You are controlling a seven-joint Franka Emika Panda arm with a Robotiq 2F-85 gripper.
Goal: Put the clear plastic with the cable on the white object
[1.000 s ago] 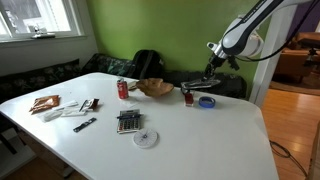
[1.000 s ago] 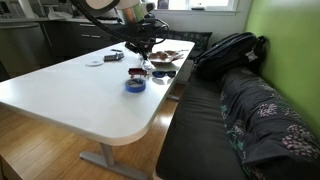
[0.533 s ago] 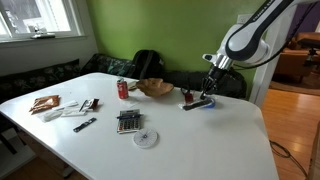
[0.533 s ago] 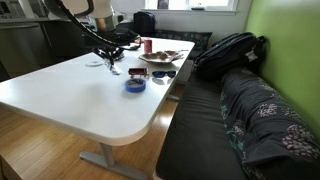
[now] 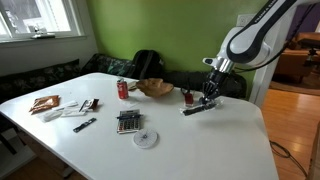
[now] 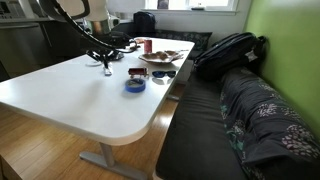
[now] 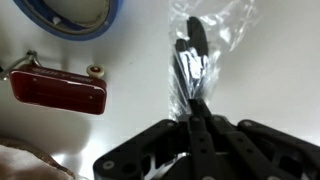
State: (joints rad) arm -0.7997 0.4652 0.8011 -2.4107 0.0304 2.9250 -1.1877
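My gripper is shut on a crinkled clear plastic bag with a black cable inside. In the wrist view the closed fingers pinch the bag's near end over the white table. In an exterior view the bag hangs low over the table, beside a small red object. I cannot tell if it touches the table. The gripper also shows in an exterior view. A flat white object lies far off at the other end of the table.
A blue tape roll and the red object lie close to the gripper. A wooden bowl, a red can, a dark calculator and a pale round disc stand mid-table. A bench with bags runs along the green wall.
The gripper has come down from above the blue tape roll to just over the table and shifted sideways off the tape, with the plastic bag in its fingers.
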